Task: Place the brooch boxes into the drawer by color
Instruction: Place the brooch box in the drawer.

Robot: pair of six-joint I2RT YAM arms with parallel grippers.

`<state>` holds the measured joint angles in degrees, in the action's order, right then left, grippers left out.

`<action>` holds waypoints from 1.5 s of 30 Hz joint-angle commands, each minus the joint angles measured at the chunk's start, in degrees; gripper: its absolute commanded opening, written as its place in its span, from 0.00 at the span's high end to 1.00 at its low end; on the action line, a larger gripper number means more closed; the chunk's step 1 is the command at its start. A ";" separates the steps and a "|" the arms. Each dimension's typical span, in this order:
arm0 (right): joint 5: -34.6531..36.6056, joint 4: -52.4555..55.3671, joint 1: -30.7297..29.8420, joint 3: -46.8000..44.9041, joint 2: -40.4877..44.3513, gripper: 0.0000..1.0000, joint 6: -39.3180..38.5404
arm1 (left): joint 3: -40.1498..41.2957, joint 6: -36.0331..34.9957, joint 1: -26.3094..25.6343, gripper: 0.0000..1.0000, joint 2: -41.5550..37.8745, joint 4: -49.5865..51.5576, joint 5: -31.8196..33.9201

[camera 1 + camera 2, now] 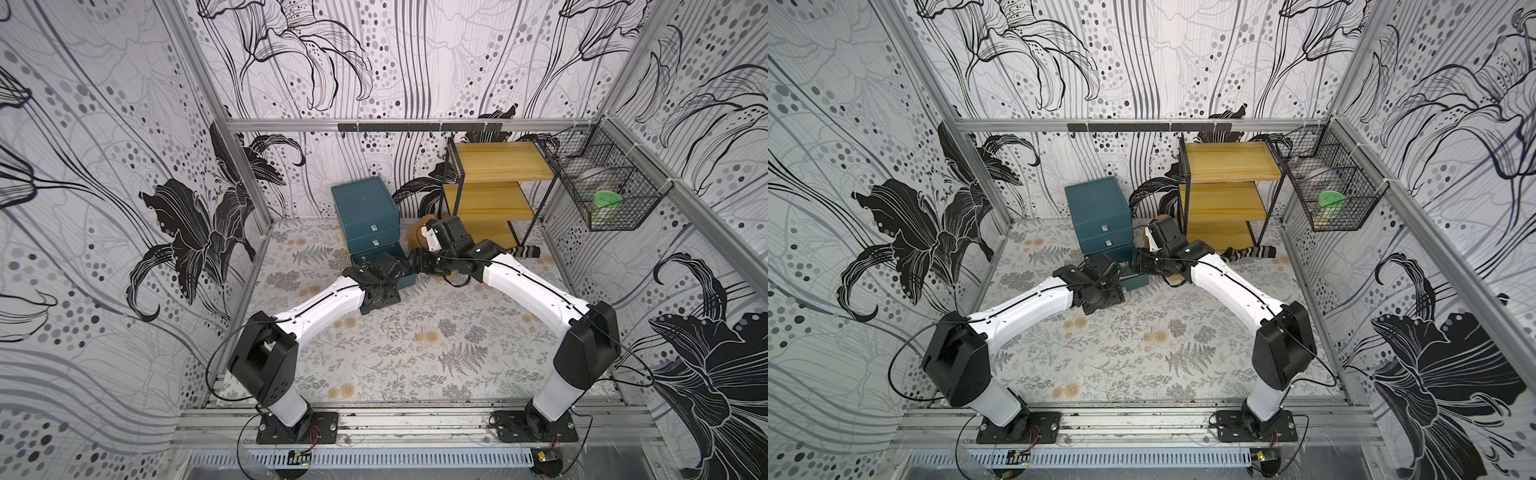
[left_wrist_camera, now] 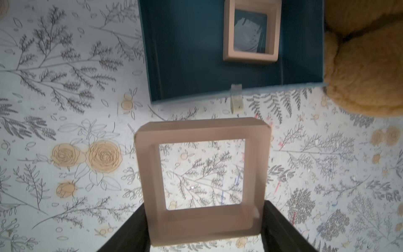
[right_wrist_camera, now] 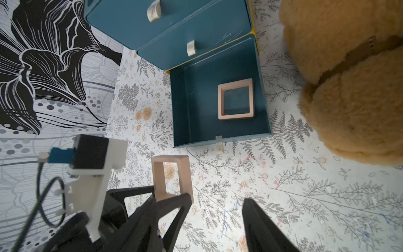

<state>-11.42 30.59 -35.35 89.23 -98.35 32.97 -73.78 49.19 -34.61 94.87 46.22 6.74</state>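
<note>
clamping a pinkish box (image 2: 148, 174) in left fingers (image 2: 281, 229), right fingers (image 3: 261, 229) spread empty, plush toy (image 2: 366, 65) beside drawer (image 2: 192, 54)

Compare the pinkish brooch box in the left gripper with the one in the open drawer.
The held box is clamped by the left gripper; the drawer box lies free. The held box tilts up outside the open drawer; the drawer box lies flat inside. Both: pinkish, clear-centred.

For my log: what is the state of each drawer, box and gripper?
bottom drawer: pulled open.
upper drawers: shut.
inner box: lying flat in bottom drawer.
left gripper: shut on held box.
held box: outside bottom drawer.
right gripper: open, empty.
</note>
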 commanded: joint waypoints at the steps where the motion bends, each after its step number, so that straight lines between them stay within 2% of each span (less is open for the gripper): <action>1: -0.31 0.94 1.55 4.03 -1.80 0.33 -1.23 | -4.27 -4.13 2.23 0.49 3.37 -0.07 1.67; 8: -1.40 2.32 3.72 11.96 -6.69 0.33 -1.42 | -13.20 -6.62 4.90 0.50 11.16 0.37 2.64; 16: -2.20 3.49 4.37 18.29 -10.75 0.33 -1.68 | -19.25 -7.86 6.69 0.50 17.12 1.16 4.23; 29: -3.19 4.81 5.25 29.18 -17.70 0.31 -1.55 | -20.04 -7.40 7.91 0.50 21.30 0.74 4.16; 45: -3.96 4.52 6.92 31.90 -20.00 0.30 0.25 | -25.88 -7.31 9.00 0.50 26.79 4.58 3.97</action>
<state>-14.22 34.30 -28.56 119.15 -117.30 32.34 -97.43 42.54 -26.13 120.44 48.88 9.69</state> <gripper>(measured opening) 0.695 0.738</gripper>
